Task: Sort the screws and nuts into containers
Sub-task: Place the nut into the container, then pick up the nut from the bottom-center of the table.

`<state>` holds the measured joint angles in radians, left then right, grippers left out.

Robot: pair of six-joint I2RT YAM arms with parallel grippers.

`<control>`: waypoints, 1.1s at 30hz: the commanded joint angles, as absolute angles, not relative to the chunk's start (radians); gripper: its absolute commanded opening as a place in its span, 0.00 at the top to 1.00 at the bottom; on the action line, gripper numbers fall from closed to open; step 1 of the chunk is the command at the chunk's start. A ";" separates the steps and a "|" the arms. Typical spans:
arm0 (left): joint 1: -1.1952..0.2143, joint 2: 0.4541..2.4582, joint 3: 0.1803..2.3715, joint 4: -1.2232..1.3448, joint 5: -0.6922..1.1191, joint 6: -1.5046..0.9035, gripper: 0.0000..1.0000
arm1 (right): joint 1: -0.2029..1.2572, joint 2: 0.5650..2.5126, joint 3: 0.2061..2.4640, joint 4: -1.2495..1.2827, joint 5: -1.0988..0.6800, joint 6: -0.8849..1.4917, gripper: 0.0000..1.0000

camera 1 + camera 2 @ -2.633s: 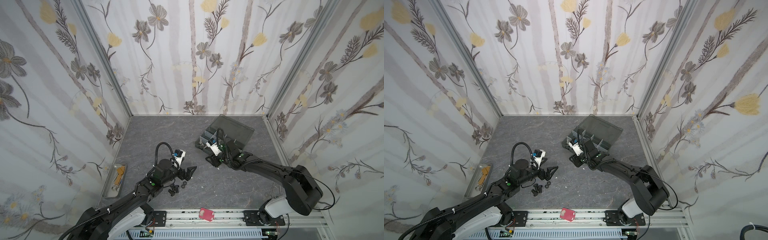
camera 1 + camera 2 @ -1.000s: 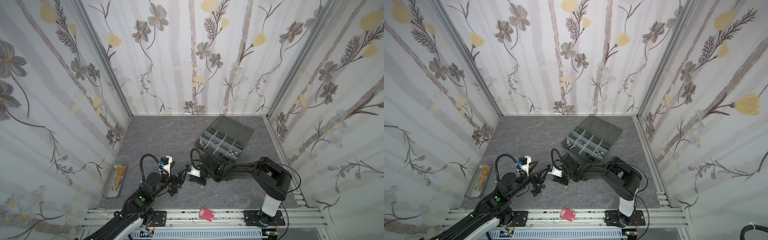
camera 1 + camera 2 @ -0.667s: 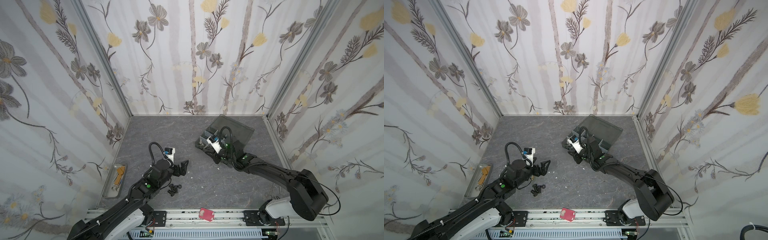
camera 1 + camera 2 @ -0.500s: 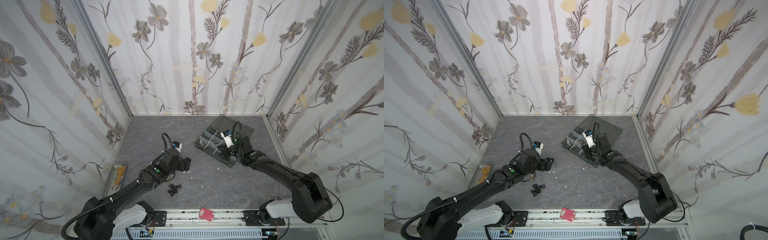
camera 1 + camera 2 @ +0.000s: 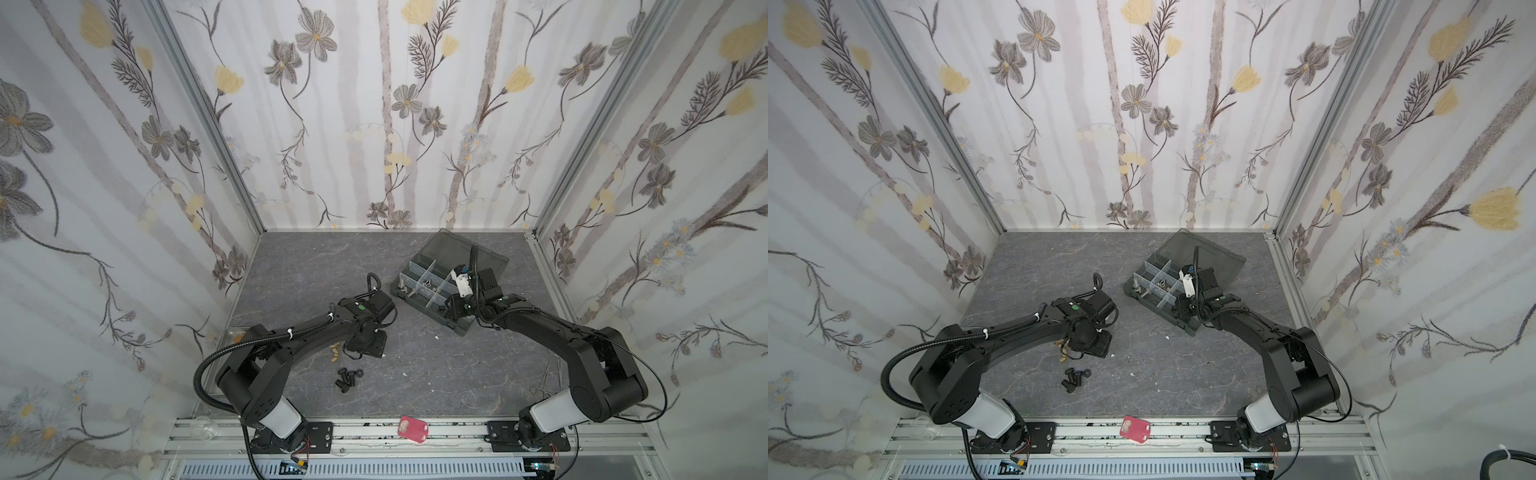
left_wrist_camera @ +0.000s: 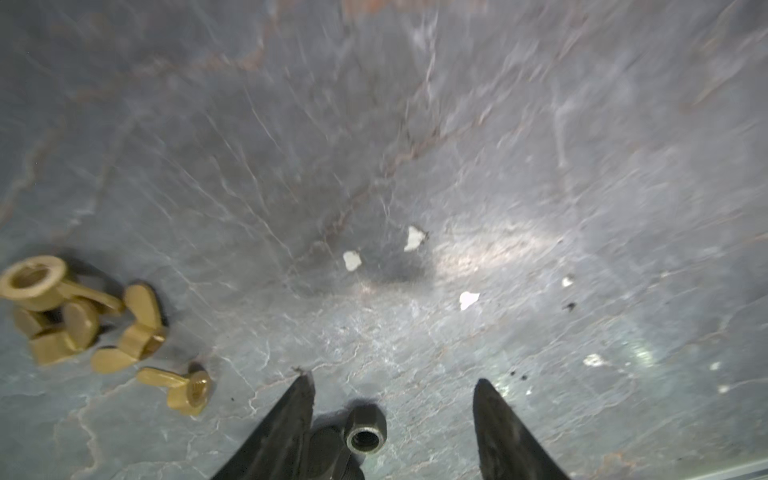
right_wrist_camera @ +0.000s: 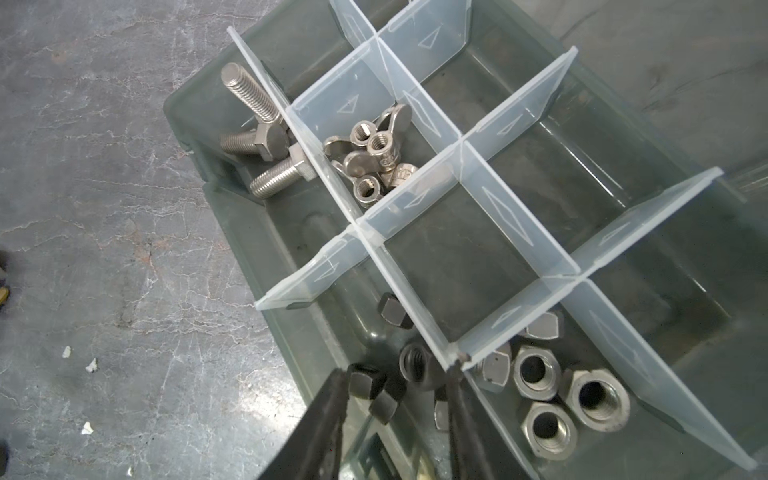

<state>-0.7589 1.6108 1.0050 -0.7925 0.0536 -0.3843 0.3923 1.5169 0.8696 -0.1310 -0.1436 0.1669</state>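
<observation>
Left gripper (image 6: 392, 382): jaws spread low over the grey table (image 6: 415, 145); a loose black nut (image 6: 365, 430) lies between them, beside one finger and clear of the other.
Right gripper (image 7: 397, 374): jaws apart over a cell at the organizer box (image 7: 232, 216) wall; a black hex nut (image 7: 365, 382) sits against one finger.
Other black nuts (image 7: 415, 365): same cell.
Silver nuts (image 7: 598, 399): neighbouring cell.
Silver bolts (image 7: 257, 141): corner cell.
Silver wing nuts (image 7: 374, 153): cell beside the bolts.
Brass wing nuts (image 6: 83, 316): loose on the table.
Black screws (image 5: 347, 376): small heap on the table, well apart from the box.

black arms (image 5: 307, 332), white bases (image 5: 282, 415) (green status lights (image 5: 360, 308))
</observation>
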 commanded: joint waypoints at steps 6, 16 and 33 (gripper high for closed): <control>-0.784 1.718 1.018 -0.880 0.090 -0.333 0.44 | 0.387 1.483 0.855 -0.098 -0.086 0.193 0.52; -0.792 1.740 0.966 -0.913 0.071 -0.337 0.51 | 0.387 1.486 0.832 -0.061 -0.115 0.183 0.49; -0.802 1.715 0.921 -0.892 0.100 -0.373 0.76 | 0.388 1.500 0.825 -0.029 -0.120 0.189 0.47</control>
